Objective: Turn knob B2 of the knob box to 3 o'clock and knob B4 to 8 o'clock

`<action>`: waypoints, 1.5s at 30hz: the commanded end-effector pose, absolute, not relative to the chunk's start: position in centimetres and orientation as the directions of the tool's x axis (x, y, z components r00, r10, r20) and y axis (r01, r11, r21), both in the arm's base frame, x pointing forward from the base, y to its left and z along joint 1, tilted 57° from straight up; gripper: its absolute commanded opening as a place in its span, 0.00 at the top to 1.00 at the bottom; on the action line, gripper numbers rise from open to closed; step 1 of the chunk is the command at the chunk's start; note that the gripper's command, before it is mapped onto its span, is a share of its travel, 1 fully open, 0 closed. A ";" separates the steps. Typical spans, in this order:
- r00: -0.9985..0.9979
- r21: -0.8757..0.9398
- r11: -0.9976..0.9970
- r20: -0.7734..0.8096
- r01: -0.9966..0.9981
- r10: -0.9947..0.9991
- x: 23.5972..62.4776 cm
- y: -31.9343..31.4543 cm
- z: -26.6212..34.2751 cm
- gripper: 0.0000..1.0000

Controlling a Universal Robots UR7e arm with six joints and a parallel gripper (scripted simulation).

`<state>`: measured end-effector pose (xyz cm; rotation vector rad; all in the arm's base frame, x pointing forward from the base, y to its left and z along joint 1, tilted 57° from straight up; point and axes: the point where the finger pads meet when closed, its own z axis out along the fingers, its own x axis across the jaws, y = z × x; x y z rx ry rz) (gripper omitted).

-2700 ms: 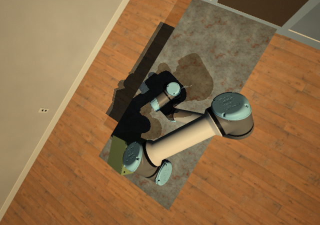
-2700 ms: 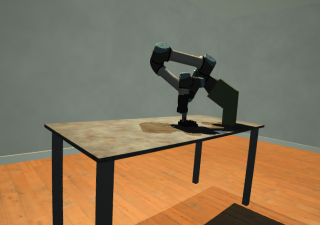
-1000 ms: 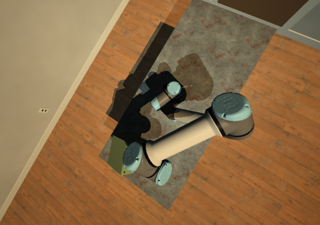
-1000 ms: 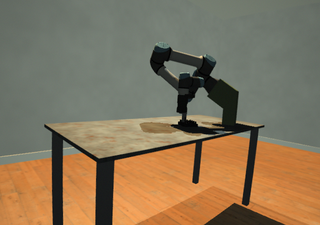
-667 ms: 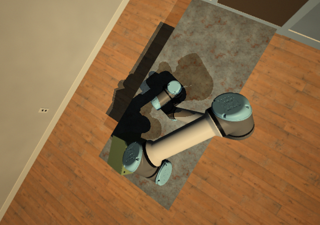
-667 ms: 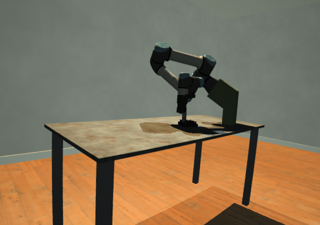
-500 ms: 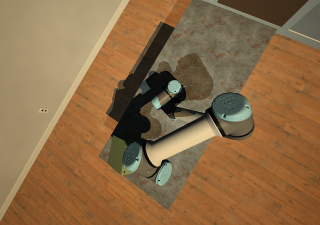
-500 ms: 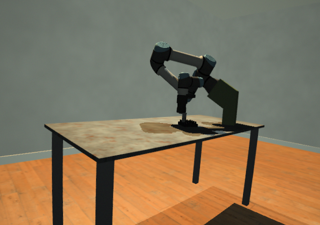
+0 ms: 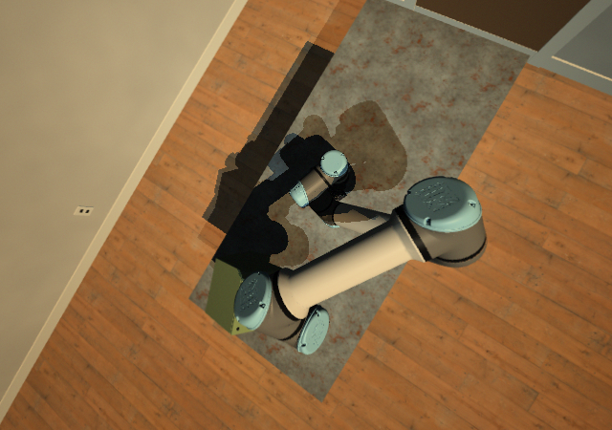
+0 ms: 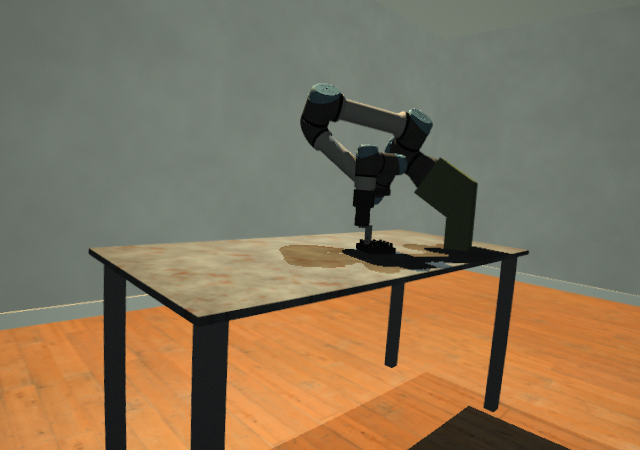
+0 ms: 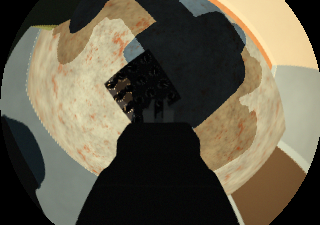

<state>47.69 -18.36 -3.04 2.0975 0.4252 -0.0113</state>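
Observation:
The dark knob box [image 10: 381,250] [image 11: 113,80] stands on the table under the arm, in deep shadow, with short black knobs in rows. My gripper [image 10: 368,242] [image 11: 159,105] points down at the box. Its two grey fingertips are at knob height, close together, and look shut on a dark knob near the box edge closest to the gripper body in the wrist view. Contact is hard to see in the shadow. The other knobs show beyond the fingertips. The printed names, marks and most white lines are too dark or small to read. In the top view the arm hides the box.
The mottled table top [image 9: 434,70] [image 10: 232,280] [image 11: 80,115] carries the olive arm mount [image 9: 222,294] [image 10: 459,202] at one end. Neighbouring knobs stand close around the fingers. The arm's shadow covers the box and much of the table around it.

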 end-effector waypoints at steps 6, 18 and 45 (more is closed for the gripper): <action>0.872 0.784 -0.417 -0.311 0.460 0.378 47.7 -18.3 -3.0 0.70; 0.811 0.741 -0.369 -0.402 0.561 0.425 47.7 -18.3 -3.0 0.70; 0.794 0.729 -0.357 -0.424 0.585 0.435 47.7 -18.3 -3.0 0.54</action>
